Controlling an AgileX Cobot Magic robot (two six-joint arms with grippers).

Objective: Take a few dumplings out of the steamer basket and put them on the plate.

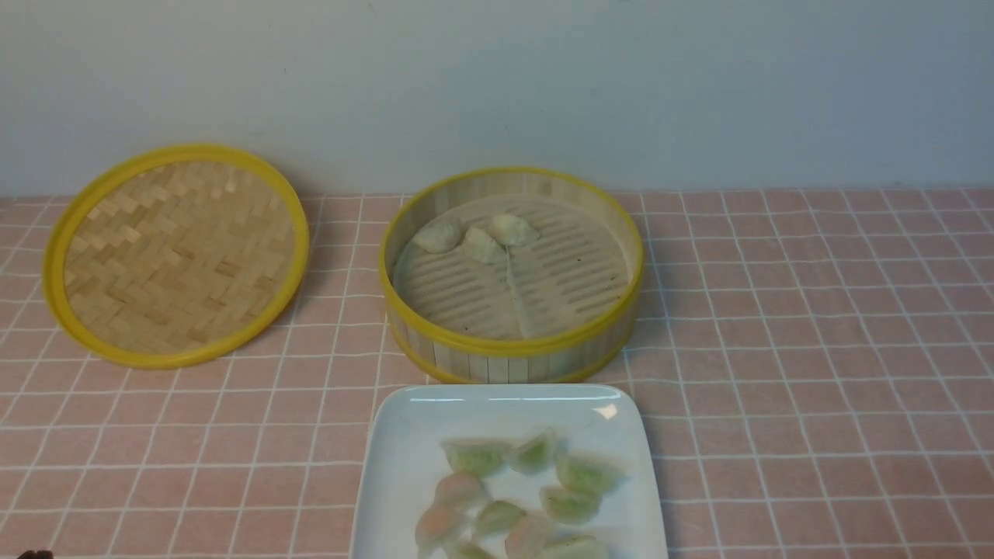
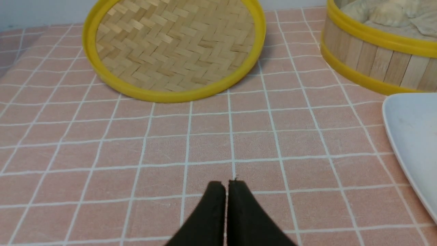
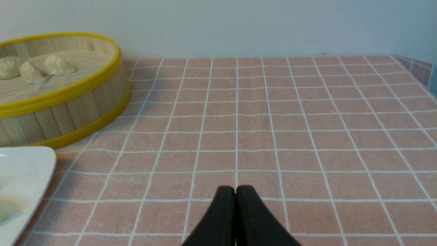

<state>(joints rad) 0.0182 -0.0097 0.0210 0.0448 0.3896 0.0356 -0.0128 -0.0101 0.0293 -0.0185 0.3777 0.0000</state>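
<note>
The left gripper [image 2: 226, 186] has its two black fingers pressed together, only a hairline seam between them, and nothing is caught there. It hangs low over the pink tiled tablecloth [image 2: 211, 143] near the table's front left corner, pointing toward the back edge. In the front view only a dark speck of it shows at the front left corner, so the arm's pose beyond that low, forward-pointing wrist cannot be told.

The right gripper [image 3: 235, 191] is likewise closed tight and empty, its fingers meeting tip to tip. It sits low over bare cloth on the right side of the table, aimed toward the back wall [image 3: 239, 24]. It does not appear in the front view.

Ahead of the left gripper lies the woven lid [image 2: 174, 44], tilted with its back edge propped against the wall, near the back left of the table. Just beside it, toward the middle, stands the steamer basket [image 1: 505, 341], close to the back edge. Three whitish dumplings [image 1: 481, 242] remain in the basket, clustered against its far-left inner wall, touching one another.

The plate [image 1: 404, 435] sits at the middle of the front edge, just in front of the basket, almost touching it. About nine more dumplings lie on it in a loose cluster, mostly pale green, a few pinkish, some touching; the nearest ones are cut off by the view's edge.
</note>
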